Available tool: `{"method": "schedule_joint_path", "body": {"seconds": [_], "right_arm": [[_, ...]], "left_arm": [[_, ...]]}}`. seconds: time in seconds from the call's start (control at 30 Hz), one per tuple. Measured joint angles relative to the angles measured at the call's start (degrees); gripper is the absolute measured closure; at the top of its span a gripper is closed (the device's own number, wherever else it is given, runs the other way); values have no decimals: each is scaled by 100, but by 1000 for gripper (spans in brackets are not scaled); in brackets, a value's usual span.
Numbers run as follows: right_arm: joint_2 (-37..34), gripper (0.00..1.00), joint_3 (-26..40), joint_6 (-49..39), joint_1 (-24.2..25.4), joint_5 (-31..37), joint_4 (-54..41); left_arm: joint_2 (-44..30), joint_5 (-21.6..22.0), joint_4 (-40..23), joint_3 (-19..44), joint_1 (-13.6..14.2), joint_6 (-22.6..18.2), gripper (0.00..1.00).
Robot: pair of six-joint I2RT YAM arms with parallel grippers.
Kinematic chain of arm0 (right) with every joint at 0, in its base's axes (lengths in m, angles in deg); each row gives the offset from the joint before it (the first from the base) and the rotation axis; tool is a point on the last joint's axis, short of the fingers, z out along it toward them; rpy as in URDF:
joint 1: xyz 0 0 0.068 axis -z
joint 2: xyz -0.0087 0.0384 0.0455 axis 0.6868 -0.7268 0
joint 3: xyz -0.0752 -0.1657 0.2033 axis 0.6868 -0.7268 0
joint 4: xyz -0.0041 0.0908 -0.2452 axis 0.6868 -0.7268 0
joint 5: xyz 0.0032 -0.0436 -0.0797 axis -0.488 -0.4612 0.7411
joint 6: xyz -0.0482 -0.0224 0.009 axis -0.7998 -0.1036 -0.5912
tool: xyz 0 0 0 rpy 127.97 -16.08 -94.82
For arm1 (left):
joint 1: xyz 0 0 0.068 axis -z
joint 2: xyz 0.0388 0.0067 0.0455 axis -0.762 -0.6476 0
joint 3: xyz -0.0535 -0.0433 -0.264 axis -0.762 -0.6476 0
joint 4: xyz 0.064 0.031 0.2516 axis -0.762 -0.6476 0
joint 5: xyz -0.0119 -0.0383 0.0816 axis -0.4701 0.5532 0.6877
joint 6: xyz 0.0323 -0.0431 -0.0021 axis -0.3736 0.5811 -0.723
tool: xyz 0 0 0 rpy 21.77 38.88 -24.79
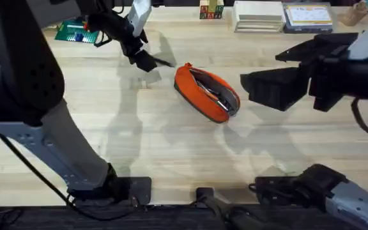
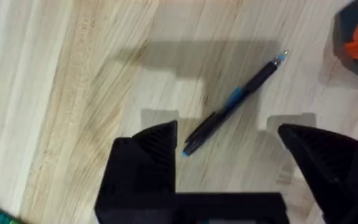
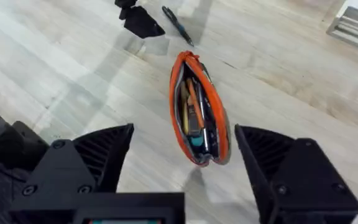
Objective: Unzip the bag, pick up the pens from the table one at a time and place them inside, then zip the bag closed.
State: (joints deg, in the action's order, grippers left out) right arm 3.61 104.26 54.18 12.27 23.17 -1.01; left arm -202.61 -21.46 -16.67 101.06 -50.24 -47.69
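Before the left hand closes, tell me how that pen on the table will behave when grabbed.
The pen is slim and round, lying flat on the smooth table, so it will probably roll if one finger nudges it first. It looks rigid and light, so it should lift without bending. The left hand is open around it, though the thin barrel may twist in the grip.

Along the far edge of the tabletop, a green circuit board [image 1: 75,32] is lying at the left. Small coloured blocks [image 1: 211,10] are sitting near the middle, and next to them a pale stack of books or boxes [image 1: 258,16] is resting flat. Further right, a blue-grey box [image 1: 307,17] is lying with pale paper on top. Light from above is casting soft grey shadows across the wood. Dark cables [image 1: 37,172] are trailing along the near edge.
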Motion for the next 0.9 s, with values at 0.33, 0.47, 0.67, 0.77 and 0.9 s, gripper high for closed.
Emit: {"method": "schedule_joint_path", "body": {"seconds": [0.33, 0.47, 0.67, 0.77, 0.9], "right_arm": [[-164, 3, 0, 1, 0, 0, 4], [-166, 3, 0, 2, 2, 0, 4], [-166, 3, 0, 2, 2, 0, 4], [-166, 3, 0, 2, 2, 0, 4], [-166, 4, 0, 1, 1, 0, 4]], "left_arm": [[-603, -372, -108, 102, -4, 177, 10], [-632, -379, -247, 161, -3, 177, 8], [-632, -416, -356, 178, 0, 173, 8], [-632, -414, -349, 178, 0, 175, 8], [-632, -415, -349, 178, 0, 175, 8]]}}
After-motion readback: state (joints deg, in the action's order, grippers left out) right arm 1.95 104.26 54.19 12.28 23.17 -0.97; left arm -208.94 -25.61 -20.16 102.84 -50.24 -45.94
